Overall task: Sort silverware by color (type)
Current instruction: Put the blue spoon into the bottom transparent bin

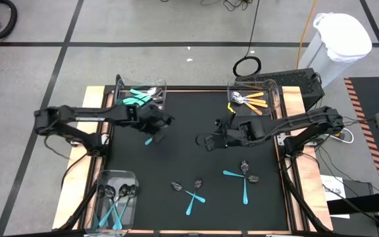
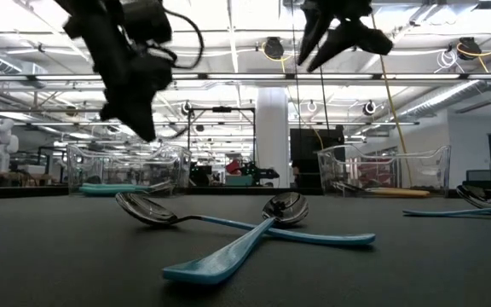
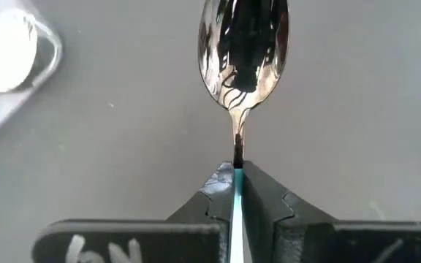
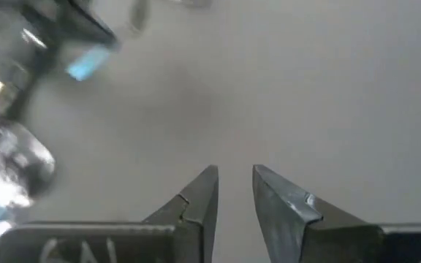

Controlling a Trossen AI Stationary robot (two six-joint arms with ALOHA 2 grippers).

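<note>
Two teal spoons (image 2: 254, 230) lie crossed on the mat (image 2: 58, 256); both arms hang above, clear bins (image 2: 126, 166) behind.

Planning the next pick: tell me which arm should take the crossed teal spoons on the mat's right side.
Right, probably. The right gripper hangs open and empty over the mat, nearer those crossed teal spoons. The left gripper is shut on a teal-handled spoon.

I see a black-topped table (image 1: 176, 158) carrying three clear plastic bins (image 1: 116, 197) at its corners, plus loose teal-handled spoons: one crossed pair (image 1: 193, 193) and another pair (image 1: 242, 178) nearby.
</note>
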